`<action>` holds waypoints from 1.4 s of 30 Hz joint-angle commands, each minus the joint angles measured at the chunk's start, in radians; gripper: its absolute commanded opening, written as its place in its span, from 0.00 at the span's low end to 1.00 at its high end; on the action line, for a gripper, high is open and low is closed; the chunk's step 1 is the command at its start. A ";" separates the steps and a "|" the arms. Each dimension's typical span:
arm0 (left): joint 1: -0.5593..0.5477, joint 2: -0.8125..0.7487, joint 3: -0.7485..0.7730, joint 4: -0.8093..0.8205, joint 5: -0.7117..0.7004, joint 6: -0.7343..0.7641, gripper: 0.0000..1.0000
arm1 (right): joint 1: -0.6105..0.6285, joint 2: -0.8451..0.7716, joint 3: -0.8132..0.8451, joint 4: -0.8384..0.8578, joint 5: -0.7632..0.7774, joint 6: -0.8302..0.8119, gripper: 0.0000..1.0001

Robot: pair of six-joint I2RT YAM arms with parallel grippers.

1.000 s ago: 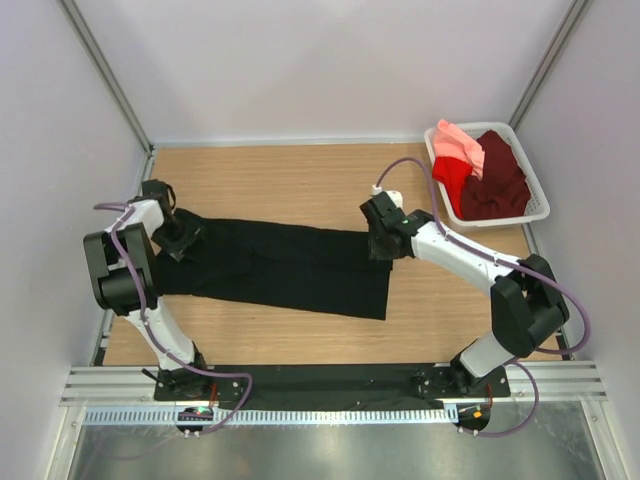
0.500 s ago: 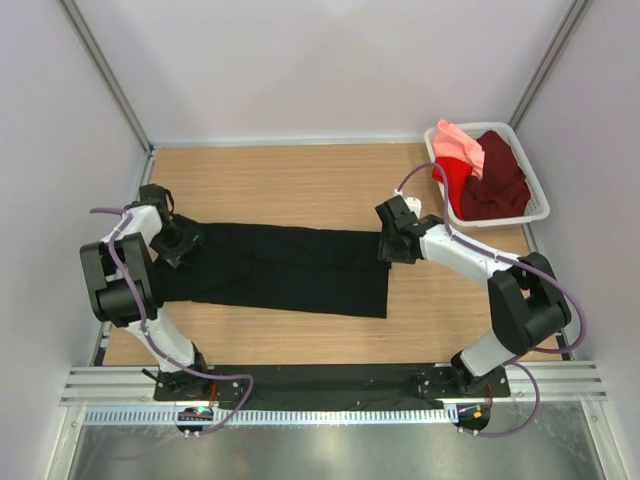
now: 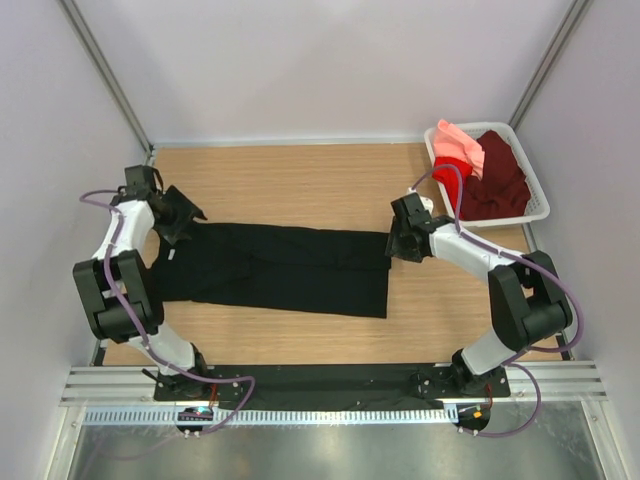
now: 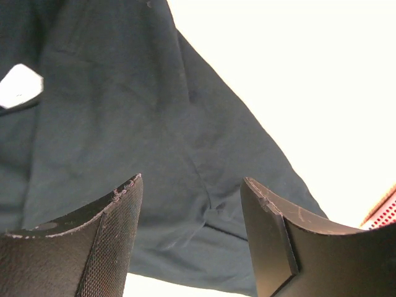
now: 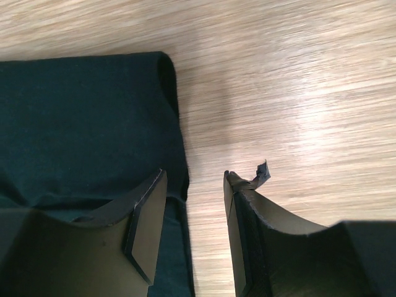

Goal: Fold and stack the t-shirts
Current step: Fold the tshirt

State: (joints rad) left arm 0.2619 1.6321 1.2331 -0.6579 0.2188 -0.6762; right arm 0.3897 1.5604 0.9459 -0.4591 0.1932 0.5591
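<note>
Item: black t-shirt (image 3: 280,270), lying flat on the wooden table (image 3: 300,180) as a long band running left to right, sides apparently turned in, its small white label (image 4: 18,85) at the left end. Further stock: salmon-pink t-shirt (image 3: 455,140), red t-shirt (image 3: 450,178) and maroon t-shirt (image 3: 498,180), heaped unfolded in the white basket (image 3: 540,205) at the far right corner. Tools: left gripper (image 3: 183,222) above the band's far-left corner, jaws apart and empty, cloth visible beneath the gap; right gripper (image 3: 398,240) at the band's right edge, jaws apart and empty, one finger over cloth, the other over bare wood. Step in hand, as judged: release after the lengthwise fold of the first shirt; the crosswise fold is not yet made and nothing is stacked. Next move calls for: a fresh pinch on both layers at one end of the band, then a carry across to the other end with the edges kept aligned. Change against a second ago: left gripper now farther back, toward the far wall; right gripper shifted rightward off the cloth, jaws wider; the shirt itself lies practically unchanged.
</note>
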 commanded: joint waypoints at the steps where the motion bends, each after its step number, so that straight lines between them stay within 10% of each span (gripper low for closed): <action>1: -0.003 0.083 -0.023 0.081 0.076 -0.008 0.66 | 0.003 -0.022 -0.012 0.059 -0.032 0.030 0.49; 20: 0.016 0.282 -0.004 0.072 0.024 -0.026 0.66 | 0.003 -0.010 -0.098 0.183 -0.075 0.081 0.38; 25: 0.014 0.285 0.005 0.060 -0.007 -0.017 0.66 | 0.000 -0.006 -0.070 0.166 -0.041 0.074 0.09; 33: 0.016 0.281 0.029 0.040 -0.010 -0.006 0.66 | -0.011 -0.049 -0.024 0.187 -0.089 -0.085 0.45; 42: 0.016 0.281 0.039 0.049 -0.055 -0.013 0.67 | -0.098 0.056 0.007 0.304 -0.230 -0.235 0.56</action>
State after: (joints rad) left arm 0.2722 1.9038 1.2663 -0.6399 0.2520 -0.7033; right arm 0.3187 1.5768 0.9146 -0.2348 0.0380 0.4042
